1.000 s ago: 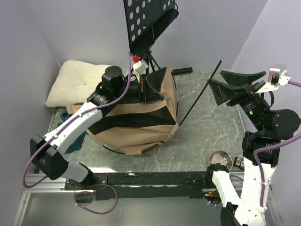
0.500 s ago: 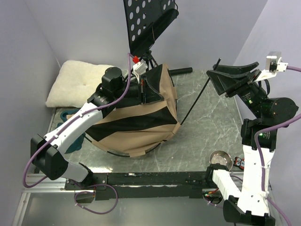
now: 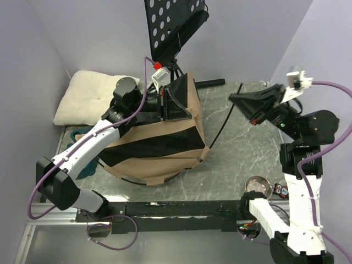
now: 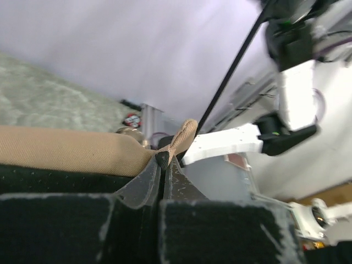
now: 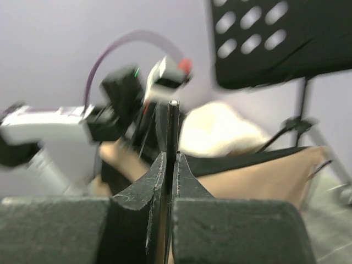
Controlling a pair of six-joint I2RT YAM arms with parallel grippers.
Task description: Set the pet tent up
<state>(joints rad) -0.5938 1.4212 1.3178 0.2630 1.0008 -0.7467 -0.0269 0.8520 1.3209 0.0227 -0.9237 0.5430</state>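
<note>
The pet tent (image 3: 159, 144), tan-brown with black panels, stands half raised on the table's left-middle. My left gripper (image 3: 187, 113) is shut on a tan fabric corner with a black tip at the tent's top, seen between the pads (image 4: 163, 159). A thin black pole (image 3: 223, 124) runs from the tent's lower right corner up and to the right. My right gripper (image 3: 234, 98) is shut on that pole near its upper end. In the right wrist view the pole (image 5: 172, 126) rises out between the closed gripper tips (image 5: 169, 159), with the tent (image 5: 264, 176) behind it.
A cream-white pillow (image 3: 91, 96) lies at the back left. A black perforated music stand (image 3: 173, 27) rises behind the tent. A metal bowl (image 3: 257, 185) sits at the near right, teal cloth (image 3: 82, 165) lies left of the tent, and walls close in on both sides.
My right gripper has shut on the pole and swung left toward the tent. The tent's top has stayed about where it was with my left gripper.
</note>
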